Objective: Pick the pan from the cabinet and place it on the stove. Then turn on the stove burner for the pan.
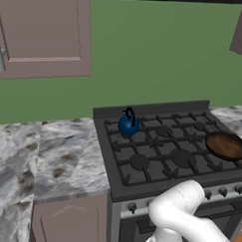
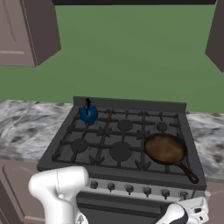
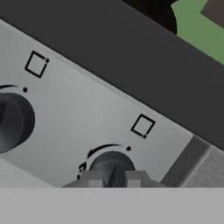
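Note:
The dark pan (image 2: 165, 148) rests on the front right burner of the stove (image 2: 118, 151), brownish inside, its long handle pointing toward the front right corner. It also lies at the right edge of the stove (image 1: 141, 161) as pan (image 1: 225, 145). My gripper (image 3: 113, 178) is low at the stove's front panel, fingertips (image 3: 94, 178) close on either side of the rightmost dark knob (image 3: 111, 164), shut on it. My white hand (image 2: 194, 209) sits just below that end of the knob row. The mauve-brown cabinet (image 1: 42, 32) hangs upper left.
A small blue kettle (image 2: 88, 113) stands on the back left burner. A second knob (image 3: 13, 122) sits left of the gripped one. Marbled counter (image 1: 51, 155) flanks the stove. Another wall cabinet (image 2: 216, 35) hangs upper right. My white arm (image 1: 183, 215) crosses in front of the range.

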Controlling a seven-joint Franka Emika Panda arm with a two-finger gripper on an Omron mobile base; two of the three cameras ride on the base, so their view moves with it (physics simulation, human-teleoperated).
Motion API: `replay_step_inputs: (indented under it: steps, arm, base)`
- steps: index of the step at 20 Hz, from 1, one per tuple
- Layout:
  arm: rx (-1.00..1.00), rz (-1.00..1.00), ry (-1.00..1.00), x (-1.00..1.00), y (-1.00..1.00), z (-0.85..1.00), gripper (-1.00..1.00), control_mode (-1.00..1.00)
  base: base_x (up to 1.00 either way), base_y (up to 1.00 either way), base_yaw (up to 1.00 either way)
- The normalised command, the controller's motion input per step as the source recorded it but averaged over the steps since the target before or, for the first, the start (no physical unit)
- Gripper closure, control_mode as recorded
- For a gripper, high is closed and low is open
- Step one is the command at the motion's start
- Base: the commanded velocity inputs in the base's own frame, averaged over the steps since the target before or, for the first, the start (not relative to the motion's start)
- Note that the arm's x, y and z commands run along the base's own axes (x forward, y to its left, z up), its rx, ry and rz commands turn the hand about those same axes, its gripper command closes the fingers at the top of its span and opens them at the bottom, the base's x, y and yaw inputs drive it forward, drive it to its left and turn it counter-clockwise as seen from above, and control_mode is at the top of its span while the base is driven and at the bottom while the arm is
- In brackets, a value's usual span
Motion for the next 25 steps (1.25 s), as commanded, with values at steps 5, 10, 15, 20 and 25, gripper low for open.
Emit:
replay_step_inputs:
  steps: [5,10,15,20,25]
  arm:
    - [-0.23,0.00,-0.12,-0.04,0.00,0.01,1.00,-1.00]
    - [-0.24,0.00,-0.15,-0.03,-0.04,0.06,1.00,-1.00]
    - [-0.24,0.02,-0.17,-0.01,-0.15,0.10,1.00,-1.00]
    - [-0.24,0.03,-0.16,0.00,-0.18,0.09,1.00,-1.00]
    - [-0.23,0.02,-0.15,-0.02,-0.15,0.02,1.00,-1.00]
  base:
    - [0.00,0.00,0.00]
    - [0.00,0.00,0.00]
    - [0.00,0.00,0.00]
    - [0.00,0.00,0.00]
    - [0.00,0.00,0.00]
